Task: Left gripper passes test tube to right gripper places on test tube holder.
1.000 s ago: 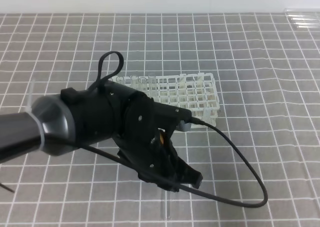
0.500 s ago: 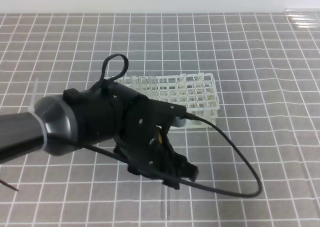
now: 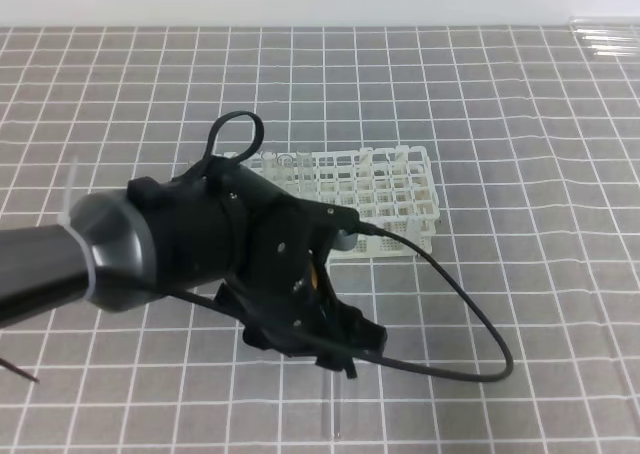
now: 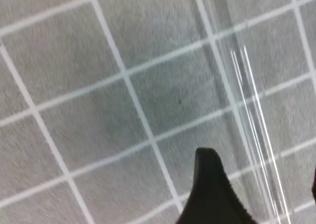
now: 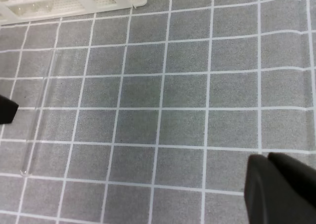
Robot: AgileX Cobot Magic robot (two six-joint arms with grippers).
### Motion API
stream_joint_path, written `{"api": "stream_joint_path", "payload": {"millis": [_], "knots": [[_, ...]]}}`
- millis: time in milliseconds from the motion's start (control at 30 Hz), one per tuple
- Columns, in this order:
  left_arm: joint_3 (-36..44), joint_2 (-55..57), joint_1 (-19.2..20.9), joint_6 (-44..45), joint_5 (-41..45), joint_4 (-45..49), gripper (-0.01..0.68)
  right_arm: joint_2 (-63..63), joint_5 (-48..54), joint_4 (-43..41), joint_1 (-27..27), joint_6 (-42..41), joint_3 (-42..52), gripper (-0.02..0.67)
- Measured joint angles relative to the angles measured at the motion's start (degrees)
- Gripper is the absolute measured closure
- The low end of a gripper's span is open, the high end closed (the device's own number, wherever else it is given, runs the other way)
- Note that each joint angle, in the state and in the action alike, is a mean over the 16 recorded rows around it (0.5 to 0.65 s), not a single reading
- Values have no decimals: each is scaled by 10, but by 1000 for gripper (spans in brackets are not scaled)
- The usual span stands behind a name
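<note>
The test tube [image 3: 336,414] lies flat on the grey, white-gridded desk [image 3: 520,174], near the front edge of the exterior high view, its lower end poking out from beneath the left gripper [image 3: 330,349]. In the right wrist view the same tube [image 5: 39,118] runs lengthwise down the left side, one end close to the rack and the rounded end nearest the camera. In the left wrist view it [image 4: 249,110] shows as a clear streak just right of 1 black fingertip [image 4: 210,184]; a dark sliver at the frame's right edge may be the other finger, so the tube lies between the spread jaws, which stand wide apart and hold nothing. The left gripper hangs low over the desk on its thick dark-grey arm [image 3: 60,264], a black cable [image 3: 470,334] looping out to the right. Just beyond it, farther from the camera, stands the white test tube holder [image 3: 385,189], partly hidden by the arm. The right gripper [image 5: 276,187] appears only at the bottom right corner of its own wrist view, jaws closed together with nothing between them. More clear tubes [image 3: 605,36] lie at the far right corner of the desk
</note>
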Motion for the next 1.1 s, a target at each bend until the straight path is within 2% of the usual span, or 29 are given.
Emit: {"api": "stream_joint_path", "payload": {"millis": [367, 667, 800, 1100], "knots": [[0, 47, -26, -11, 8, 3, 293, 0, 0, 3, 0, 0, 0, 662], [-1, 66, -30, -9, 8, 25, 312, 0, -1, 5, 0, 0, 0, 662], [-2, 67, -30, -3, 10, 36, 350, 0, -1, 5, 0, 0, 0, 662], [-9, 70, -30, 19, 19, 46, 484, 0, -1, 5, 0, 0, 0, 662]]}}
